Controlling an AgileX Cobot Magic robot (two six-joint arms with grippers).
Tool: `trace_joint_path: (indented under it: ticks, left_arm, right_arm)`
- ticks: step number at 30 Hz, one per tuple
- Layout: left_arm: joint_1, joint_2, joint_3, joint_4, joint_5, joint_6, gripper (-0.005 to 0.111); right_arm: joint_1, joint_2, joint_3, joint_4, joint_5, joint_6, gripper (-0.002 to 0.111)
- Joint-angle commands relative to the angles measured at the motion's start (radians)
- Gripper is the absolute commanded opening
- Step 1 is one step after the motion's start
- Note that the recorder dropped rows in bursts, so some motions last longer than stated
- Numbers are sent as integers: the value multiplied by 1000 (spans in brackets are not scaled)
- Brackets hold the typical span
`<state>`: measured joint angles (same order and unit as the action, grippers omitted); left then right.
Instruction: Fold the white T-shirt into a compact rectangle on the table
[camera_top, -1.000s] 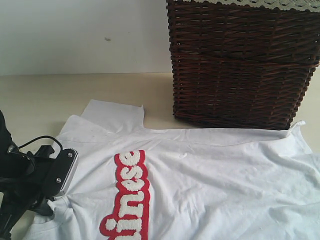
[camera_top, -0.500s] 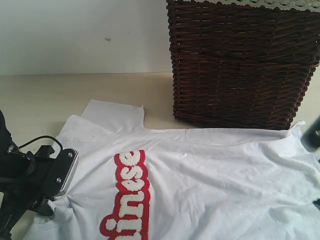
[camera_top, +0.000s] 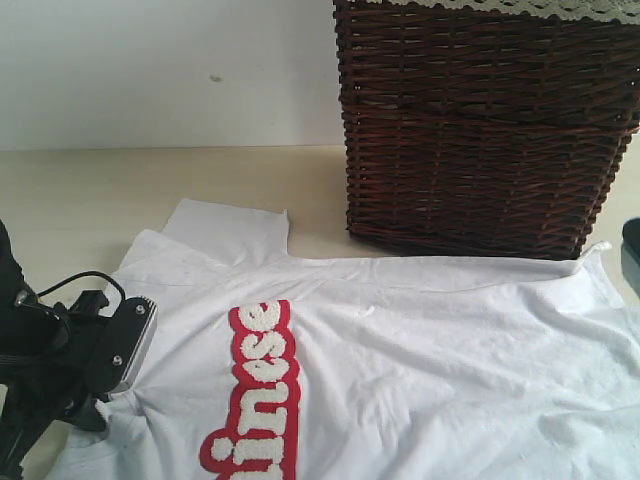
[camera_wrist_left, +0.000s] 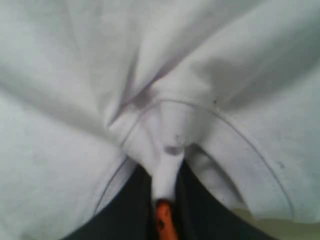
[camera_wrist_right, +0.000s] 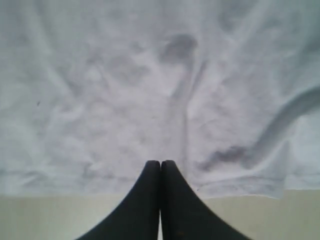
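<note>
The white T-shirt (camera_top: 420, 360) lies spread on the table (camera_top: 80, 190), its red band with fuzzy white lettering (camera_top: 262, 390) running toward the near edge. At the shirt's left edge, my left gripper (camera_top: 98, 408) is shut on a bunched fold of the white cloth (camera_wrist_left: 167, 150). A small orange tag (camera_wrist_left: 164, 222) shows between its jaws (camera_wrist_left: 165, 175). In the right wrist view my right gripper (camera_wrist_right: 160, 164) is shut with nothing in it, held over the shirt's hem (camera_wrist_right: 235, 187) where it meets the bare table (camera_wrist_right: 50, 215). Only a dark part of the right arm (camera_top: 632, 245) shows at the right edge of the exterior view.
A tall dark wicker basket (camera_top: 480, 130) with a lace-edged liner (camera_top: 520, 8) stands at the back right, close behind the shirt's far edge. A pale wall (camera_top: 160, 70) closes the back. Bare table lies at the back left.
A dark part of the right arm has come into sight at the right edge and shifted there. The left gripper and the shirt have not moved.
</note>
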<state>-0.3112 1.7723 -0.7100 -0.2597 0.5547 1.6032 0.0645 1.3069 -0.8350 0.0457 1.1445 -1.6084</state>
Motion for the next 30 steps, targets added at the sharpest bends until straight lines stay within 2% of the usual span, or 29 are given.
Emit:
trace_joint_path:
  ticks: [1, 3, 4, 5, 6, 7, 8, 9, 15, 17, 19, 24, 26, 30]
  left_arm:
    - [-3, 54, 36, 39, -64, -10, 0]
    - [-3, 54, 36, 39, -64, -10, 0]
    - [-3, 54, 36, 39, -64, -10, 0]
    - [-3, 54, 36, 39, -64, -10, 0]
    - [-3, 54, 36, 39, -64, -10, 0]
    - [-3, 54, 36, 39, -64, -10, 0]
    - [-3, 54, 36, 39, -64, -10, 0]
    - [-3, 54, 36, 39, -64, -10, 0]
    - [-3, 54, 36, 39, -64, -10, 0]
    - [-3, 54, 36, 39, -64, -10, 0]
    - [-3, 54, 36, 39, -64, -10, 0]
    - [-3, 54, 36, 39, -64, -10, 0]
    - [-3, 54, 36, 39, -64, -10, 0]
    - [-3, 54, 36, 39, -64, -10, 0]
  right_arm:
    - [-93, 29, -50, 144, -79, -51, 3]
    - [-118, 50, -60, 123, -86, -83, 17]
    - [-127, 60, -62, 113, -90, -101, 29]
    - [-138, 75, -62, 113, -95, -118, 41]
    - [-146, 92, -60, 130, -107, -147, 65]
    - [-154, 111, -58, 162, -117, -169, 81]
    - [-162, 124, -58, 208, -136, -191, 95]
    - [-170, 140, -58, 278, -151, -230, 104]
    - [-172, 163, -58, 533, -171, -216, 103]
    - [-172, 167, -58, 558, -161, -175, 103]
    - [-172, 182, -67, 508, -122, -166, 103]
    - [-172, 275, -101, 123, 77, -159, 103]
    - [-172, 302, -101, 58, 77, -159, 103]
    - [-172, 359, -101, 52, -60, -161, 103]
